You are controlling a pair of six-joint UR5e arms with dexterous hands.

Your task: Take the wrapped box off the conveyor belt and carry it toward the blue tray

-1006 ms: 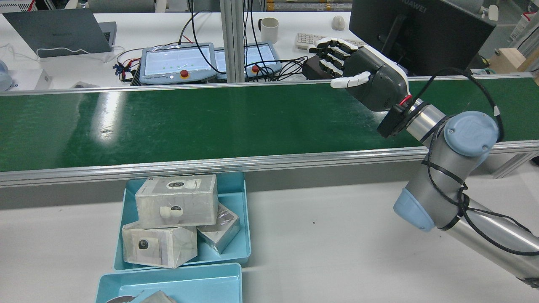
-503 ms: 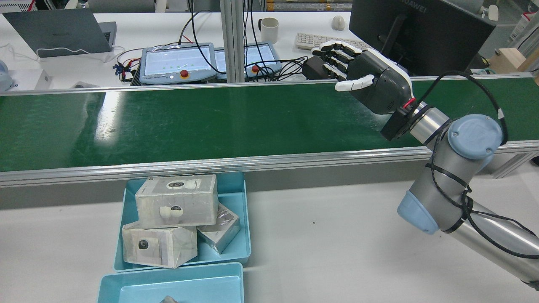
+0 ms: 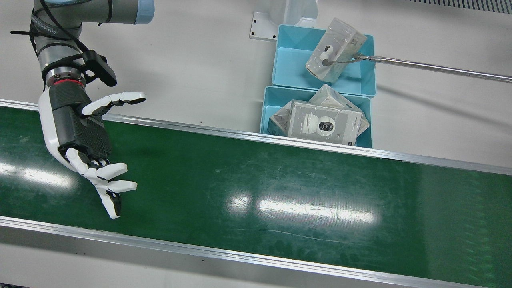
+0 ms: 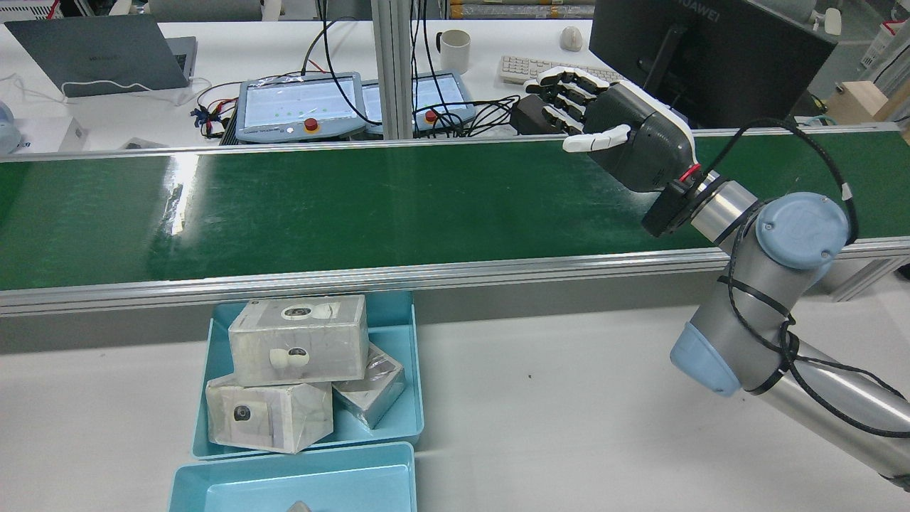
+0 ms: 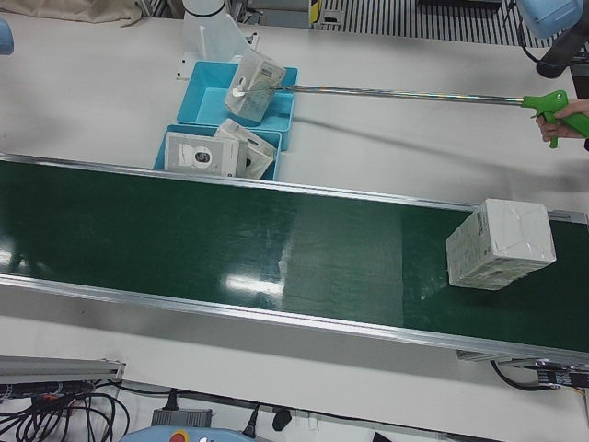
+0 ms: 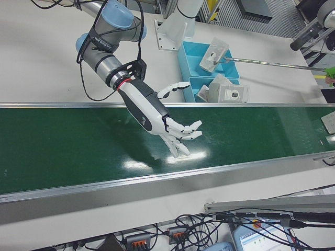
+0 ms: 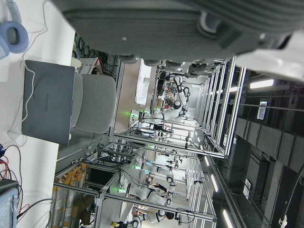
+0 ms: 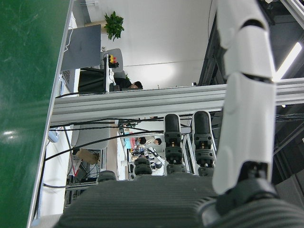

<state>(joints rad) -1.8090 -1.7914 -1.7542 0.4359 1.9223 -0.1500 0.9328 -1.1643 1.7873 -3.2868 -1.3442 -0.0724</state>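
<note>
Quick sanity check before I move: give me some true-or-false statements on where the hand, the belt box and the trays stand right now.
1. The right hand is open over the conveyor belt. True.
2. The right hand holds a wrapped box. False: it holds nothing.
3. A wrapped box lies on the belt, far from the hand. True.
4. Both blue trays are empty. False: the blue tray nearest the belt holds several wrapped boxes.
5. A grabber tool grips a box over the other tray. True.
</note>
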